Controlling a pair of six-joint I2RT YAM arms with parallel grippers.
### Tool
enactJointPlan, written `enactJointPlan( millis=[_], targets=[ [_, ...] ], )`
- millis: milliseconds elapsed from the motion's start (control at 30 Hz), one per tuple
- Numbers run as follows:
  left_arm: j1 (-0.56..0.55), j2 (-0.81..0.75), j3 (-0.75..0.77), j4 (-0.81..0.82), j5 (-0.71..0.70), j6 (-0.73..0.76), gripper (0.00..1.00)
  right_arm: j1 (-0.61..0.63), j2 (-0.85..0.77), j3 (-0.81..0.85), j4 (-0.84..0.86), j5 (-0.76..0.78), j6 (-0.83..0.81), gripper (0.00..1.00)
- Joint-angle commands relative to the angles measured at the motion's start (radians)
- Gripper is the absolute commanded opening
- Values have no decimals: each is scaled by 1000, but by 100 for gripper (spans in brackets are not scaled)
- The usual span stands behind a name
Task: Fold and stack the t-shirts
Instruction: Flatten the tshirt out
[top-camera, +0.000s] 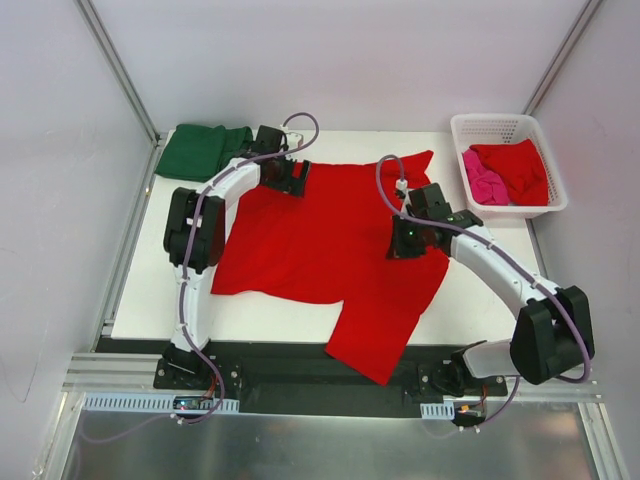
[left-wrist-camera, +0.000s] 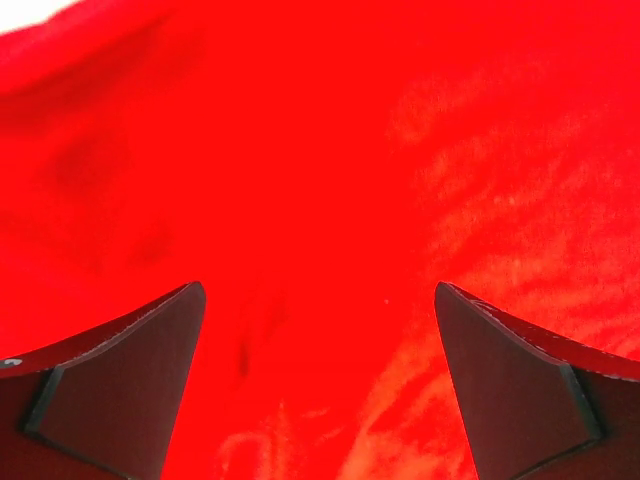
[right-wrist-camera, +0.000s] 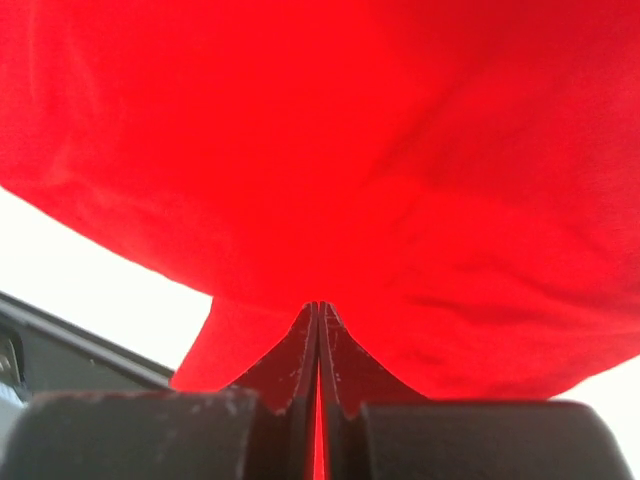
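- The large bright red cloth t-shirt (top-camera: 330, 240) is plain, with no print.
- The folded dark green cloth t-shirt (top-camera: 200, 150) is plain too.
- The white plastic lattice basket (top-camera: 492, 118) has a grid-patterned wall.
- Inside it, one crumpled cloth t-shirt (top-camera: 518, 168) is red and another (top-camera: 483, 182) is pink.
- The flat counter (top-camera: 470, 295) is white.
- The left end effector (left-wrist-camera: 318, 290) and right end effector (right-wrist-camera: 318, 310) are black.

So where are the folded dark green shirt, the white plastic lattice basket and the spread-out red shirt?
Folded dark green shirt (top-camera: 200, 150): overhead view, its middle.
White plastic lattice basket (top-camera: 495, 126): overhead view, far wall.
Spread-out red shirt (top-camera: 320, 240): overhead view, chest area.
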Motion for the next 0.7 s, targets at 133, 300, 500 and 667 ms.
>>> enactJointPlan(
  millis=[133,300,500,667],
  targets=[
    [1,72,142,-83,-32,37,99,104,67,-10,-61,19,12,3],
    [1,85,156,-116,-1,35,99,124,104,22,-49,68,24,14],
    [1,71,136,-123,-6,34,99,123,202,206,-49,181,-11,28],
    [1,74,137,-129,-13,26,100,123,332,318,-56,134,-22,29]
  ],
)
